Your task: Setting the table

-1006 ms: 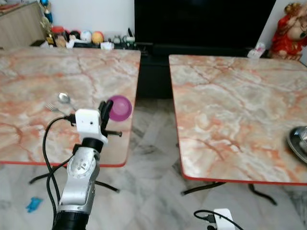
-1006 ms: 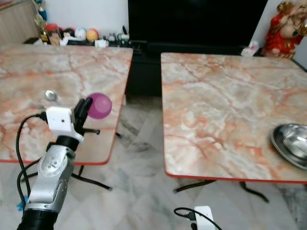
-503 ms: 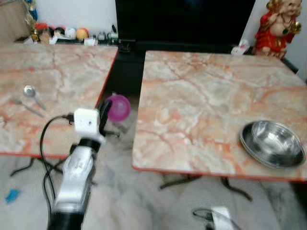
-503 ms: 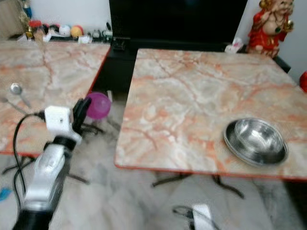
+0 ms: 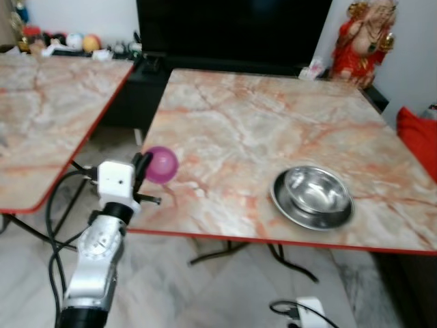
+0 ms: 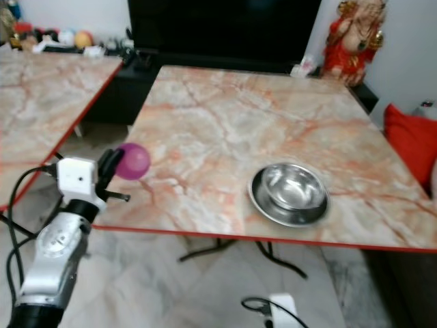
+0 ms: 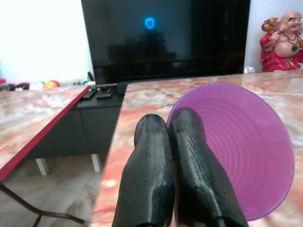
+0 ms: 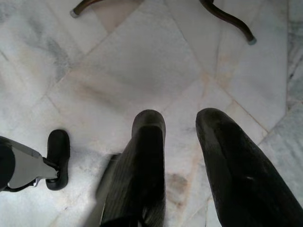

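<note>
- Two marble tables are sliding leftward as the robot is turning; the steel bowl point(image 5: 313, 197) is now sitting centrally.
- Left gripper point(image 5: 141, 171) is pinching the purple cup point(image 5: 161, 165) at the right table's point(image 5: 273, 123) near corner, nearing placement.
- Right gripper point(image 8: 182, 156) is hanging parted, holding nothing.

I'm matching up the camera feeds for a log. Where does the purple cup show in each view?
Left eye view: purple cup, left of centre at mid-height, at the left gripper, over the near table's left edge.
Right eye view: cup, left of centre, same table edge.
Left wrist view: cup, right of the shut fingers, rim pinched.
Right wrist view: floor and fingers there.
Shared landmark: red statue beyond the table.
</note>
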Controlling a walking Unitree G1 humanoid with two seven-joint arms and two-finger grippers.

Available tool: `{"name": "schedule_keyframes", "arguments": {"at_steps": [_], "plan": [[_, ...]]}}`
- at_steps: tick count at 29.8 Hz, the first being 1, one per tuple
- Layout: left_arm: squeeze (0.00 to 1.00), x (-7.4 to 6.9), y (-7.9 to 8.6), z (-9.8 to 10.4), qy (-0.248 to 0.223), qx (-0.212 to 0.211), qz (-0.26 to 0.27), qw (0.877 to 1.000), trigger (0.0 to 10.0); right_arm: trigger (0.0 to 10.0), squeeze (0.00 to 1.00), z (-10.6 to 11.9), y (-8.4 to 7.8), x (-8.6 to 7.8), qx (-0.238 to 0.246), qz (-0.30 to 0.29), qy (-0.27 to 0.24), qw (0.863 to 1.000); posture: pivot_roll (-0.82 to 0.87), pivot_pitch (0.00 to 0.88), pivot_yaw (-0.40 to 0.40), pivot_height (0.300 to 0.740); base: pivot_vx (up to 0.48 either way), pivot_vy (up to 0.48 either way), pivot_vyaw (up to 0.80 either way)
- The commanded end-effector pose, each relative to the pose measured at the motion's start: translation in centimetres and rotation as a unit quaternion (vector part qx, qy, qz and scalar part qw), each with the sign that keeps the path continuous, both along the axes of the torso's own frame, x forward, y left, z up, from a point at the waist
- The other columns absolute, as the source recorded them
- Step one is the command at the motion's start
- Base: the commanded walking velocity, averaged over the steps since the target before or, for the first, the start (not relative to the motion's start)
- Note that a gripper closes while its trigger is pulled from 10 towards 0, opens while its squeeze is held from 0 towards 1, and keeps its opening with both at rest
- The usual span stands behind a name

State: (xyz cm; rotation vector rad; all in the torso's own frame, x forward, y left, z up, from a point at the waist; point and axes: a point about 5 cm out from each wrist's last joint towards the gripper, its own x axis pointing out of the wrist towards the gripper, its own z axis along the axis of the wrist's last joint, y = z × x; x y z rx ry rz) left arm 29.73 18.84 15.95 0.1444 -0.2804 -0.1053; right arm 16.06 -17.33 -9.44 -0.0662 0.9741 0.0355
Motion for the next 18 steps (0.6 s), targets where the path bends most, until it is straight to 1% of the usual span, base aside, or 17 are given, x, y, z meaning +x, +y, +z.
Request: {"name": "schedule_keyframes", "arguments": {"at_steps": [1,4,8,9,10,12,13,18], "plan": [[0.00,0.3,-0.5,0.5,-0.010,-0.002,-0.006,1.000,10.0,10.0,0.00,0.1,-1.0,-0.1,-0.012,-0.004,-0.001,1.000,0.13,0.000,-0.042,0.740,0.000,-0.405,0.00],[0.00,0.4,-0.1,0.6,-0.011,-0.002,-0.001,1.000,10.0,10.0,0.00,0.0,-1.0,-0.2,-0.012,-0.003,0.000,1.000,0.13,0.000,-0.042,0.740,0.000,-0.401,0.00],[0.00,0.6,0.4,0.5,-0.004,0.011,0.001,1.000,10.0,10.0,0.00,0.0,-0.9,-0.1,-0.012,-0.001,0.000,1.000,0.13,0.000,-0.039,0.740,0.000,-0.366,0.00],[0.00,0.7,0.6,0.4,-0.001,0.005,0.002,1.000,10.0,10.0,0.00,0.1,-0.9,-0.1,-0.012,-0.002,0.000,1.000,0.13,0.000,-0.038,0.740,0.000,0.000,0.00],[0.00,0.8,0.7,0.3,0.008,-0.008,-0.001,1.000,10.0,10.0,0.00,0.1,-0.9,-0.1,-0.012,-0.003,-0.001,1.000,0.13,0.000,-0.039,0.740,0.000,0.000,0.00],[0.00,0.8,0.7,0.3,0.010,-0.012,-0.003,1.000,10.0,10.0,0.00,0.1,-0.9,-0.1,-0.012,-0.003,-0.001,1.000,0.13,0.000,-0.039,0.740,0.000,0.000,0.00],[0.00,0.8,0.6,0.3,0.012,-0.012,-0.014,1.000,10.0,10.0,0.00,0.1,-0.9,-0.1,-0.012,-0.004,-0.001,1.000,0.13,0.000,-0.039,0.740,0.000,0.000,0.00],[0.00,0.7,0.1,0.1,0.019,-0.020,-0.032,0.999,10.0,10.0,0.00,0.1,-1.0,-0.1,-0.012,-0.004,-0.001,1.000,0.13,0.000,-0.040,0.740,0.000,0.000,0.00]]}}
